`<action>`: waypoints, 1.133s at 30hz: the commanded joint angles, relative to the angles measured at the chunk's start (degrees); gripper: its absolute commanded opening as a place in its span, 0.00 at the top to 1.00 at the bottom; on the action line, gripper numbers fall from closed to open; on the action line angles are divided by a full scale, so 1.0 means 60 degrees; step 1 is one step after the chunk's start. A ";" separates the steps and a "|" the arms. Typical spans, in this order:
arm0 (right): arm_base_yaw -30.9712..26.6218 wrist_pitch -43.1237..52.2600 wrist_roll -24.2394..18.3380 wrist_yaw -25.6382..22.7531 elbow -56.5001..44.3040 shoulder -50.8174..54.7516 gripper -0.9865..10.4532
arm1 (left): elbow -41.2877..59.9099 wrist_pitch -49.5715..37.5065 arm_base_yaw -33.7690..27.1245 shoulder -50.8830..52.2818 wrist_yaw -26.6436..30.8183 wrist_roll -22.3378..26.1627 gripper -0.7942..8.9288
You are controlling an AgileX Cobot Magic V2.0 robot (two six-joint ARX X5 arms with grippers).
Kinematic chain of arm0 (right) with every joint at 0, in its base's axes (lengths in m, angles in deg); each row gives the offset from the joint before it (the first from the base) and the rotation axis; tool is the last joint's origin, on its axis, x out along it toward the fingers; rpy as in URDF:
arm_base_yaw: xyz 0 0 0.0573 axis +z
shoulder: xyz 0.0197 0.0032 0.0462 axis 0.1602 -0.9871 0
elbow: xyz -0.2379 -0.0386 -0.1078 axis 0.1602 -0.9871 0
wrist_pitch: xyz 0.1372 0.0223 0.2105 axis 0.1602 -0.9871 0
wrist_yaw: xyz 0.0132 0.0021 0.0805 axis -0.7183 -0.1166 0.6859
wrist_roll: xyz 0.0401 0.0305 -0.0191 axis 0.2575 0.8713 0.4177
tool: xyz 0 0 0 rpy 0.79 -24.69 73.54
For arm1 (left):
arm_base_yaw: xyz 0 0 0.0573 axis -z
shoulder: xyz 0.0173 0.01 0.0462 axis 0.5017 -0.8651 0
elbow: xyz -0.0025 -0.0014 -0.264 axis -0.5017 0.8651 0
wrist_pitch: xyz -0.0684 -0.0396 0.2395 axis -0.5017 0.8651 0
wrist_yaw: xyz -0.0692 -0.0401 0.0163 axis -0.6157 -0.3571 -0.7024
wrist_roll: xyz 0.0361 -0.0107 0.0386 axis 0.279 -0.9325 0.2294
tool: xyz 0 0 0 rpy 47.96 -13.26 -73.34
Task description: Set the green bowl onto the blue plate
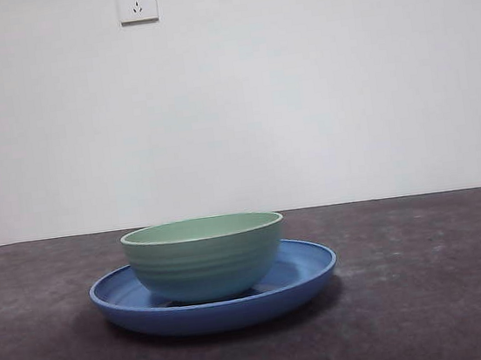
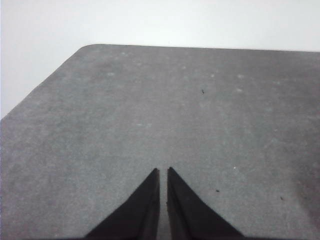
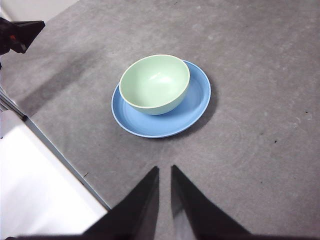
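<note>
Two dishes stacked: green bowl [image 1: 205,256] seated upright on the blue plate [image 1: 309,270], a little off-centre toward one rim. Looks done. Right gripper [image 3: 165,171] held well back above the table [image 1: 430,297], jaws nearly together, grasping nothing; left gripper [image 2: 163,172] over bare tabletop, jaws likewise almost touching, empty. Probably light, rigid and glossy — slippery to pinch, perhaps breakable if dropped. Best taken at the thin rim, one jaw inside, one outside — smooth outer wall likely giving little purchase.
</note>
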 commanded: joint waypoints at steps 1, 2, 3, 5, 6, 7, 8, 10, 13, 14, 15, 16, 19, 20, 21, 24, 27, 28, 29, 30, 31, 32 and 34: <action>0.0044 0.0102 0.0087 0.0029 0.0044 -0.0018 0.88 | 0.0230 -0.0120 -0.0018 0.0306 0.0040 -0.0208 0.89; 0.0044 0.0102 0.0087 0.0029 0.0044 -0.0018 0.88 | 0.0306 -0.0098 -0.0018 0.0415 0.0040 -0.0208 0.89; 0.0044 0.0102 0.0087 0.0029 0.0044 -0.0018 0.88 | 0.0390 -0.0004 -0.0018 0.0539 0.0040 -0.0211 0.89; 0.0044 0.0102 0.0087 0.0029 0.0044 -0.0018 0.88 | 0.0459 0.0386 -0.0018 0.0769 0.0040 -0.0211 0.89; 0.0044 0.0102 0.0087 0.0029 0.0044 -0.0018 0.88 | 0.0470 0.0637 -0.0018 0.0889 0.0040 -0.0208 0.89; 0.0044 0.0102 0.0087 0.0029 0.0044 -0.0018 0.88 | 0.0470 0.0903 -0.0018 0.1002 0.0040 -0.0204 0.89; 0.0044 0.0102 0.0087 0.0029 0.0044 -0.0018 0.88 | 0.0470 0.1118 -0.0018 0.1100 0.0040 -0.0204 0.89; 0.0044 0.0102 0.0087 0.0029 0.0044 -0.0018 0.88 | 0.0474 0.1541 -0.0018 0.1311 0.0040 -0.0168 0.89; 0.0044 0.0102 0.0087 0.0029 0.0044 -0.0018 0.88 | 0.0484 0.1851 -0.0015 0.1617 0.0040 -0.0164 0.89; 0.0044 0.0102 0.0087 0.0029 0.0044 -0.0018 0.88 | 0.0484 0.1847 -0.0015 0.1705 0.0040 -0.0160 0.89; 0.0044 0.0102 0.0087 0.0029 0.0044 -0.0018 0.88 | 0.0488 0.1843 -0.0015 0.1683 0.0040 -0.0164 0.89; 0.0044 0.0102 0.0087 0.0029 0.0044 -0.0018 0.88 | 0.0488 0.1847 -0.0015 0.1683 0.0040 -0.0164 0.89; 0.0044 0.0102 0.0087 0.0029 0.0044 -0.0018 0.88 | 0.0488 0.1836 -0.0015 0.1683 0.0040 -0.0124 0.89; 0.0044 0.0102 0.0087 0.0029 0.0044 -0.0018 0.88 | 0.0499 0.1807 -0.0015 0.1683 0.0040 -0.0120 0.89; 0.0044 0.0102 0.0087 0.0029 0.0044 -0.0018 0.88 | 0.0525 0.1727 -0.0011 0.1683 0.0040 -0.0131 0.89; 0.0044 0.0102 0.0087 0.0029 0.0044 -0.0018 0.88 | 0.0820 0.0852 -0.0004 0.1683 0.0040 -0.0109 0.89; 0.0044 0.0106 0.0087 0.0029 0.0044 -0.0018 0.88 | 0.0849 0.0783 0.0025 0.1687 0.0036 -0.0175 0.89; 0.0044 0.0102 0.0087 0.0029 0.0044 -0.0018 0.88 | 0.0849 0.0790 0.0033 0.1687 0.0036 -0.0171 0.89; 0.0044 0.0102 0.0087 0.0029 0.0044 -0.0018 0.88 | 0.0849 0.0787 0.0033 0.1687 0.0036 -0.0171 0.89; 0.0044 0.0102 0.0087 0.0029 0.0044 -0.0018 0.88 | 0.0849 0.0787 0.0033 0.1687 0.0036 -0.0171 0.89; 0.0044 0.0102 0.0087 0.0029 0.0044 -0.0018 0.88 | 0.0849 0.0787 0.0033 0.1687 0.0036 -0.0171 0.89; 0.0044 0.0102 0.0087 0.0029 0.0044 -0.0018 0.88 | 0.0849 0.0787 0.0029 0.1683 0.0036 -0.0171 0.89; 0.0044 0.0102 0.0087 0.0029 0.0044 -0.0018 0.88 | 0.0845 0.0787 0.0029 0.1683 0.0036 -0.0171 0.89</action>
